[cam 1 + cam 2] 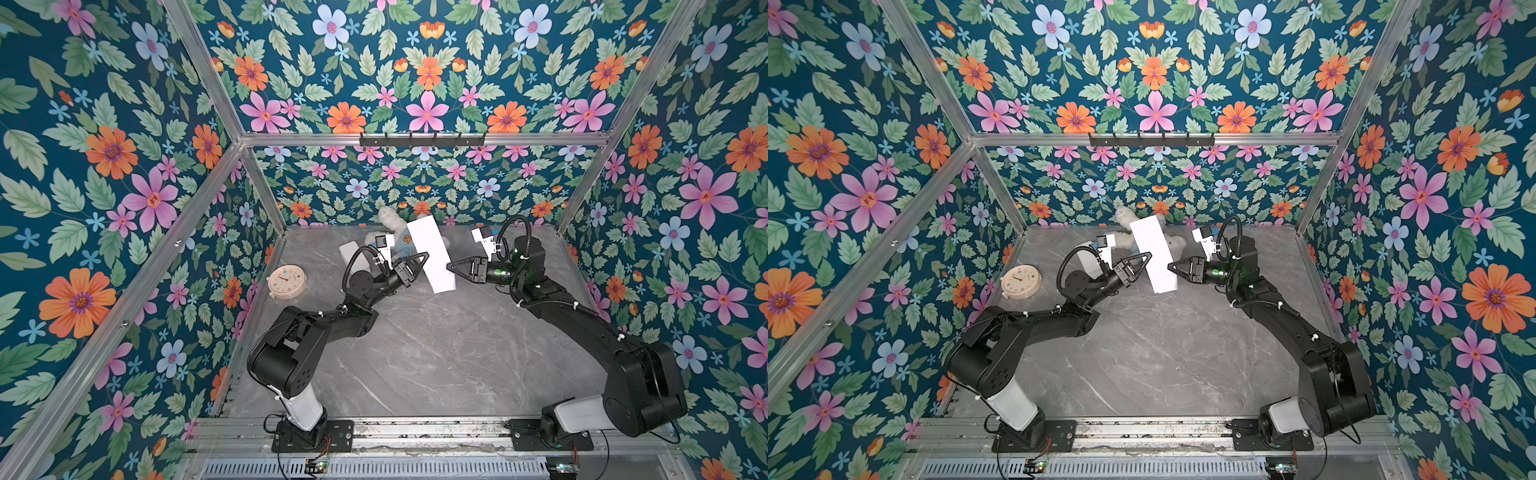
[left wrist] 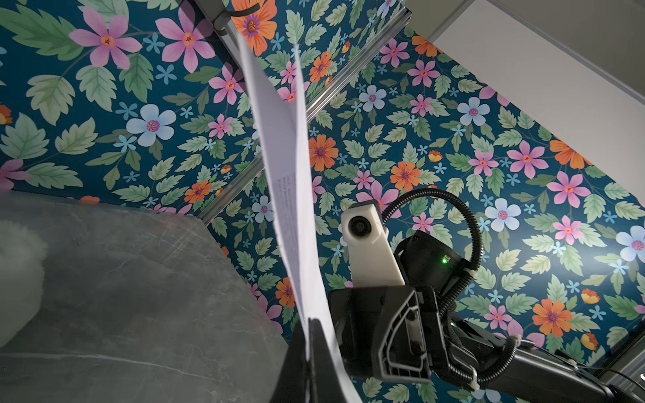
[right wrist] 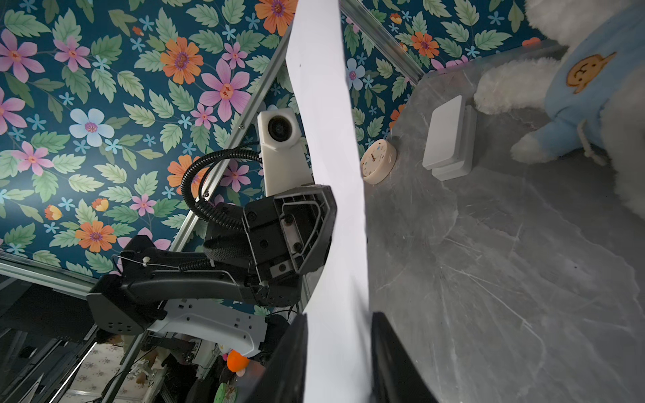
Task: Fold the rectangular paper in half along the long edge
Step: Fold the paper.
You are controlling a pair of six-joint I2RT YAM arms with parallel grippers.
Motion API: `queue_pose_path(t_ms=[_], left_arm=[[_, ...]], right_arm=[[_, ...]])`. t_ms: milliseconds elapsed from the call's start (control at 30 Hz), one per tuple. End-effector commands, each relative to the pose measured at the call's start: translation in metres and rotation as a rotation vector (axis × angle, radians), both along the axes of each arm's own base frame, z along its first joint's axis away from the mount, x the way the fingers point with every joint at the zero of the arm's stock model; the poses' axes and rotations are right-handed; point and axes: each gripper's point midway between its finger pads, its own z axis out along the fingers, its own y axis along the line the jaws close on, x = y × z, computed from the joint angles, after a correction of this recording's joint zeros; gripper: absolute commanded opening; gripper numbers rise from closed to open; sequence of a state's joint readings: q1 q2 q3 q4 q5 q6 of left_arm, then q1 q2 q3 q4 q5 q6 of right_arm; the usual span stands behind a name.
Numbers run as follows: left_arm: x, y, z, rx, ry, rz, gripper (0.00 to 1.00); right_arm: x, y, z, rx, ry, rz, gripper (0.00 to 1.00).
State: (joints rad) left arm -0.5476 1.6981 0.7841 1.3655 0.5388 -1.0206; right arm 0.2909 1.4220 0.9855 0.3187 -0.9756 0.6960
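Note:
The rectangular paper (image 1: 430,253) (image 1: 1154,253) hangs in the air above the back of the grey table, a long white strip tilted on a slant. In the left wrist view the paper (image 2: 289,174) shows two layers with fine print on the inner face. My left gripper (image 1: 424,258) (image 1: 1148,257) (image 2: 309,324) is shut on its left long edge. My right gripper (image 1: 449,266) (image 1: 1170,267) (image 3: 338,317) is at the opposite edge. Its jaws stand apart, with the paper (image 3: 331,139) passing loosely between them.
A white plush toy in blue clothes (image 1: 395,232) (image 3: 593,87) lies at the back behind the paper. A thick white box (image 1: 351,251) (image 3: 448,137) sits left of it, and a round cream clock (image 1: 286,281) (image 3: 378,162) lies near the left wall.

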Motion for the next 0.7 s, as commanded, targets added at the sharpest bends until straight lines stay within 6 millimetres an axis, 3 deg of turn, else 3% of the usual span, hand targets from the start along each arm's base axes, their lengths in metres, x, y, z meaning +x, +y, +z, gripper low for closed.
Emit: queue_pose_path(t_ms=[0, 67, 100, 167, 200, 233, 300, 433, 600, 633, 667], left_arm=[[-0.0005, 0.0047, 0.0117, -0.025, -0.041, 0.020, 0.00], [0.0002, 0.0062, 0.0120, -0.026, -0.043, 0.026, 0.00], [0.0005, 0.0067, 0.0117, -0.026, -0.041, 0.028, 0.00], [0.0009, 0.0085, 0.0116, -0.029, -0.044, 0.033, 0.00], [0.0010, 0.0094, 0.0120, -0.031, -0.044, 0.035, 0.00], [0.0005, 0.0097, 0.0124, -0.033, -0.046, 0.034, 0.00], [0.0013, 0.0109, 0.0125, -0.035, -0.045, 0.039, 0.00], [0.0023, 0.0116, 0.0122, -0.035, -0.045, 0.038, 0.00], [0.0025, 0.0119, 0.0145, -0.041, -0.049, 0.039, 0.00], [0.0030, 0.0118, 0.0154, -0.043, -0.049, 0.040, 0.00], [0.0032, 0.0116, 0.0159, -0.045, -0.050, 0.039, 0.00]], right_arm=[[-0.0031, 0.0012, 0.0029, -0.003, -0.020, 0.019, 0.02], [-0.0027, 0.0010, 0.0014, -0.007, -0.021, 0.017, 0.25], [-0.0030, 0.0004, 0.0016, -0.009, -0.022, 0.014, 0.22], [-0.0043, 0.0007, 0.0020, -0.014, -0.027, 0.019, 0.00], [-0.0046, 0.0005, 0.0022, -0.016, -0.028, 0.019, 0.00], [-0.0052, 0.0003, 0.0019, -0.018, -0.026, 0.019, 0.04], [-0.0051, -0.0005, 0.0013, -0.021, -0.028, 0.010, 0.24], [-0.0045, -0.0015, 0.0001, -0.024, -0.027, 0.001, 0.27], [-0.0049, -0.0013, -0.0013, -0.025, -0.023, 0.003, 0.42], [-0.0053, -0.0011, -0.0020, -0.024, -0.021, 0.008, 0.40], [-0.0062, -0.0003, -0.0021, -0.022, -0.022, 0.016, 0.32]])
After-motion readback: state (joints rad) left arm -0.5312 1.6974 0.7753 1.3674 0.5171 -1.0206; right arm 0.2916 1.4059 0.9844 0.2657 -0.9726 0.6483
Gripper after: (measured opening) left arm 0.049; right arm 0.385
